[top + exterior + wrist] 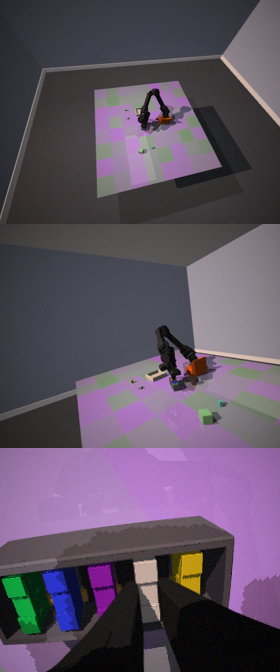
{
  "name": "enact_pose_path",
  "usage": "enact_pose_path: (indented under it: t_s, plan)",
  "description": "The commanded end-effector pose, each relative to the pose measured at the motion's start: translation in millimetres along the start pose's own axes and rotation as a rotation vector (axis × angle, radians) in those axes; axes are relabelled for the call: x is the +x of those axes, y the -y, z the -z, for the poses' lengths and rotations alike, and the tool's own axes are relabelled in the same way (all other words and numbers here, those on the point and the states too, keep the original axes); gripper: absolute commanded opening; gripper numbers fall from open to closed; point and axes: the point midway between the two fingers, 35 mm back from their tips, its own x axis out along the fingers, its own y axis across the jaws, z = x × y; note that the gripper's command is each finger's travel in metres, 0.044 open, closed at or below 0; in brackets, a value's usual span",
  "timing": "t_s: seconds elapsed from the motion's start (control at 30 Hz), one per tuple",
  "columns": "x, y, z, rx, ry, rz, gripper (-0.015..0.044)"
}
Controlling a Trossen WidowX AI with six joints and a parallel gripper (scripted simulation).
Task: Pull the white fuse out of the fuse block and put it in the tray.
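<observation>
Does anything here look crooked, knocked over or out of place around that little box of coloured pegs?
Nothing stands out. The green, blue, purple and yellow fuses stand upright in the fuse block, and the claw is closed on the white fuse, which sits in its slot. The tray sits flat nearby.

Purple fuse (100, 584), yellow fuse (188, 571) closely flanking.
</observation>
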Motion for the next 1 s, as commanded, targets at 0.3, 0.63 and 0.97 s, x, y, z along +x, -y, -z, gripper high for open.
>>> enact_pose_path:
  t_s: [0.3,0.63,0.97]
  plan:
    - [-7,-1,-1,0.003,0.0,-0.002,0.0]
    - [-12,-1,-1,0.002,0.0,-0.002,0.0]
    - [-17,-1,-1,0.001,0.0,-0.001,0.0]
